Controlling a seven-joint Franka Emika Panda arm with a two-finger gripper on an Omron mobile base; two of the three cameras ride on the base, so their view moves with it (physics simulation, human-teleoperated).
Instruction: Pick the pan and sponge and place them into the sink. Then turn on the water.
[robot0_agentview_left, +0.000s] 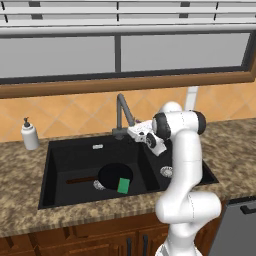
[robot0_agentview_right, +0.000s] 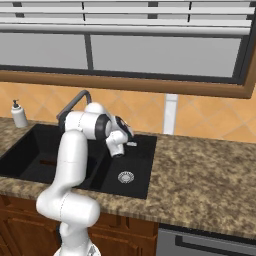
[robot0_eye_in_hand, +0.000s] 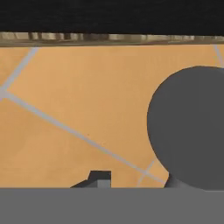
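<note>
The black pan (robot0_agentview_left: 111, 175) lies in the larger basin of the black sink (robot0_agentview_left: 55, 165), its brown handle pointing left. The green sponge (robot0_agentview_left: 123, 185) rests on the pan's right side. My gripper (robot0_agentview_left: 133, 131) is at the foot of the dark grey faucet (robot0_agentview_left: 121, 111), behind the divider between the basins. In the hand view a round grey part of the faucet (robot0_eye_in_hand: 192, 131) sits close at the right, over one fingertip. The gripper (robot0_eye_in_hand: 135, 181) has its jaws apart, with orange tile showing between them. No water is running. From the right, the hand (robot0_agentview_right: 120, 139) hangs over the smaller basin (robot0_agentview_right: 142, 165).
A white soap dispenser (robot0_agentview_left: 29, 135) stands on the granite counter (robot0_agentview_left: 20, 210) left of the sink. The tiled backsplash and a window sill rise right behind the faucet. A dishwasher front (robot0_agentview_left: 237, 225) sits at the lower right.
</note>
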